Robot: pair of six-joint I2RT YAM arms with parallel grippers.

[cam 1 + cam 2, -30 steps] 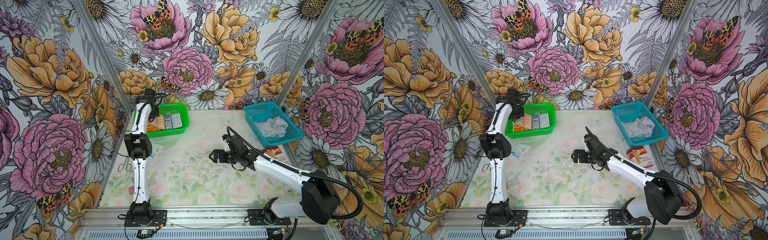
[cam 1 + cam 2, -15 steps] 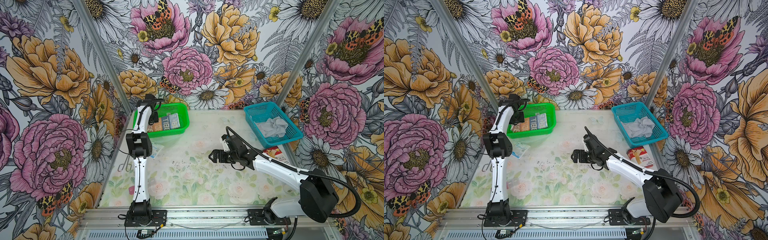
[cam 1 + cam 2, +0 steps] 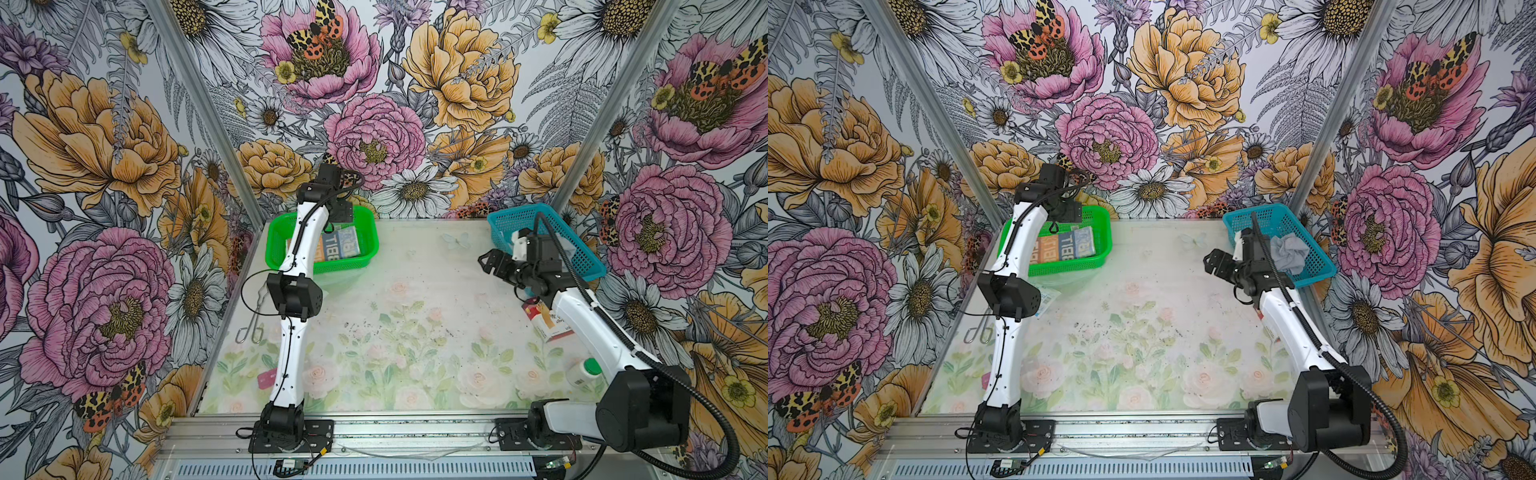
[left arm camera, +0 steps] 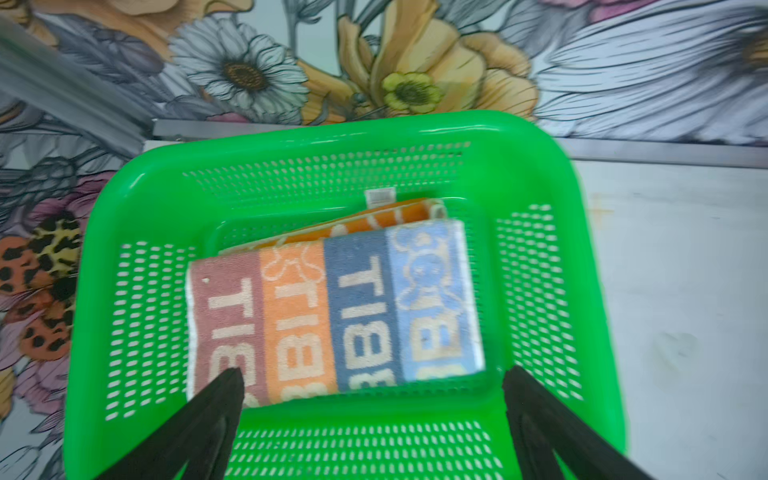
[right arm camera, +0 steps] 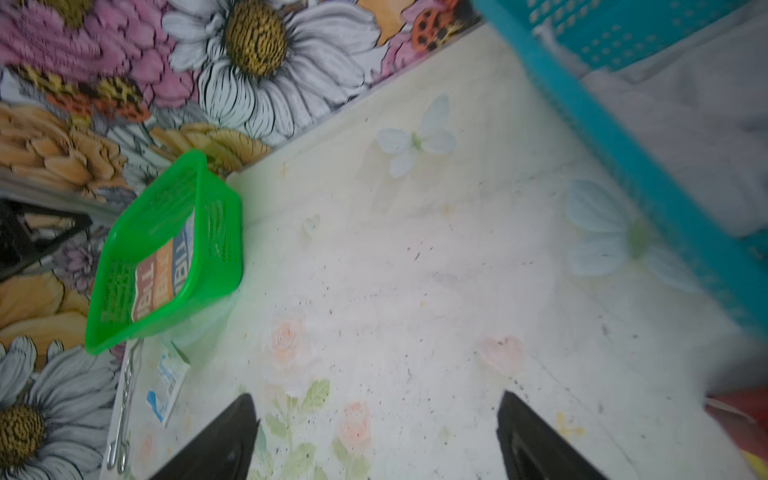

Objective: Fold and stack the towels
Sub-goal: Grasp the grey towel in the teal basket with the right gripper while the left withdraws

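Hovering over the green basket (image 4: 332, 133) in the far left corner of the worktop (image 3: 415, 291), the left gripper (image 4: 374, 380) has its jaws spread wide with nothing between them. Its wrist view shows what the top views hide. Under the lettered towel (image 4: 332, 311) lies the orange towel (image 4: 376, 218). Only a strip of it peeps out on the side nearest the far wall, slightly skewed, with white outlines and a small white label. In both top views the left arm covers that strip and the red end panel.

The lettered towel is a flat folded rectangle. Its long axis runs along the basket's length, roughly parallel to the worktop's far edge, with the red end toward the left edge and the light blue end toward the middle. Four panels sit side by side across it: red, orange, dark blue and light blue. Each carries big white letters, and the orange and light blue ones also pale cartoon outlines.

In a top view the grey towel (image 3: 1289, 253) shows as a crumpled heap with no clear long axis. It sits inside the teal basket (image 3: 1275, 218) in the far right corner. The right wrist view catches only a blurred grey sweep of it.

The right gripper (image 5: 376, 397) also stands wide open and empty, above bare worktop just beside the teal basket's left wall. Its wrist view alone shows the white-blue sachet (image 5: 170, 374) clearly, near the green basket's front, with a thin metal tool (image 5: 120, 415) along the left edge. A red-white carton (image 3: 544, 322) lies near the right edge, partly under the right arm.
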